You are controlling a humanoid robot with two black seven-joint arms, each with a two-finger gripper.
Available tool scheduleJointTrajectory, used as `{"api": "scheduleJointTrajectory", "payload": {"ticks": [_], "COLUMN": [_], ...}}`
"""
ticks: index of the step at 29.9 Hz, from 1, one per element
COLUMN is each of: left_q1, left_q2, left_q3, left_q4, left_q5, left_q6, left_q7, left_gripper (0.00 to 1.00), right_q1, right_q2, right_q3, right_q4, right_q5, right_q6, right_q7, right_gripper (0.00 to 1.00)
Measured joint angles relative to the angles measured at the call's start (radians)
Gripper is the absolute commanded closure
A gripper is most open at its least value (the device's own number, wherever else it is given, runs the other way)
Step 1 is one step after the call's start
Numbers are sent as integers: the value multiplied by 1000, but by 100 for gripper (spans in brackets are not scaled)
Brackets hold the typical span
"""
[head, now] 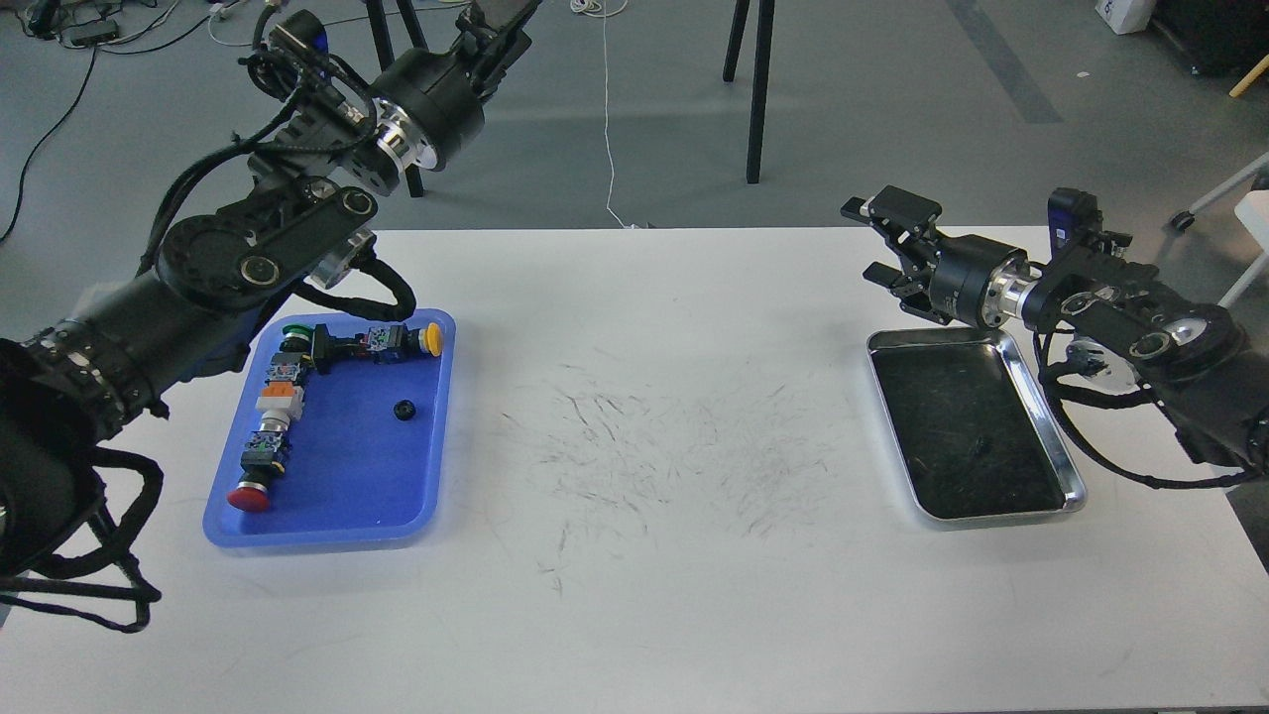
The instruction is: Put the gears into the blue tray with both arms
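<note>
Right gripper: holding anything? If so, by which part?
Nothing. The right gripper is open and empty above the silver tray's far edge. One gear lies in the blue tray.

Silver tray (1031, 392) at right on scuffed white table (644, 595).

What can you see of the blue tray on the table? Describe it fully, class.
The blue tray is a flat, bright blue rectangle, apparently plastic, with rounded corners and a low rim. It lies flat on the white table, at its left side. Inside are push-button parts and one small black gear. The left arm passes above its far-left corner.
</note>
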Motion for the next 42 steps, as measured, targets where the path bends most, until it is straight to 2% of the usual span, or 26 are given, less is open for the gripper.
{"api": "scheduleJointTrajectory", "payload": {"ticks": [5, 11, 15, 18, 24, 33, 42], "left_q1": [2, 2, 10, 21, 36, 70, 103], "left_q2": [-33, -57, -85, -103, -124, -129, -154], "left_q3": [-8, -9, -9, -6, 1, 6, 7], "left_q4": [18, 33, 52, 59, 64, 65, 65], "left_q5": [-1, -1, 0, 0, 3, 6, 8], "left_q6": [0, -1, 3, 7, 33, 38, 54], "left_q7": [0, 0, 0, 0, 0, 0, 0], "left_gripper": [0, 0, 0, 0, 0, 0, 0], "right_q1": [66, 131, 138, 165, 185, 134, 27], "right_q2": [-57, -162, -243, -311, -345, -398, -474], "right_q3": [-62, -27, -22, -23, -26, -150, -154], "right_q4": [39, 60, 206, 337, 392, 410, 512], "right_q5": [-253, -264, -280, -374, -577, -581, -577], "right_q6": [-5, -1, 3, 1, -9, -77, -152], "right_q7": [0, 0, 0, 0, 0, 0, 0], "right_gripper": [2, 2, 2, 2, 2, 2, 2]}}
